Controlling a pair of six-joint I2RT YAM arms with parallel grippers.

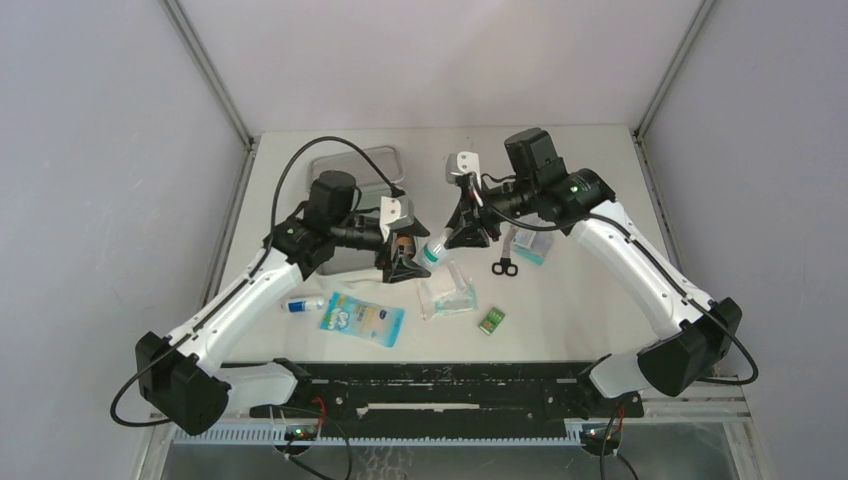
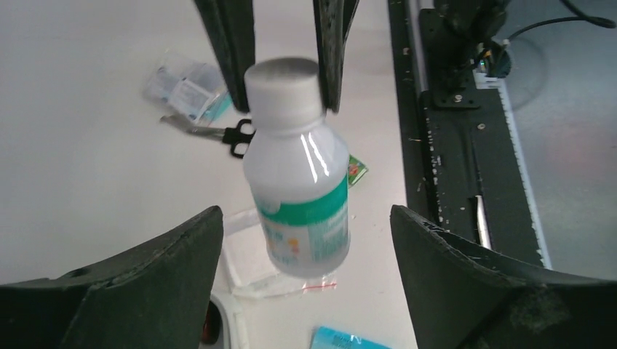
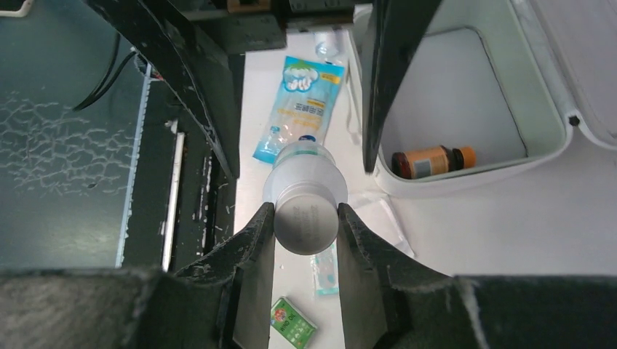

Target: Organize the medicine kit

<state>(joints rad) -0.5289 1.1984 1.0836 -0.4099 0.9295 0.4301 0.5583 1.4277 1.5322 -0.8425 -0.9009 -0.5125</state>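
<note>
1. While the white bottle is clenched by its cap in the right gripper, it is held tilted above the table, cap toward the far right and base toward the near left.
2. The left gripper is spread wide, its fingers set either side of the bottle's body and clear of it.
3. The medicine kit is seen on the left half of the table, partly under the left arm. It lies open with its cavity facing up and its lid folded back to the far side (it is near-square, so no long axis can be told).
4. An amber bottle is laid on its side inside the kit.
5. A blue-and-white packet and scissors are left outside it.
</note>
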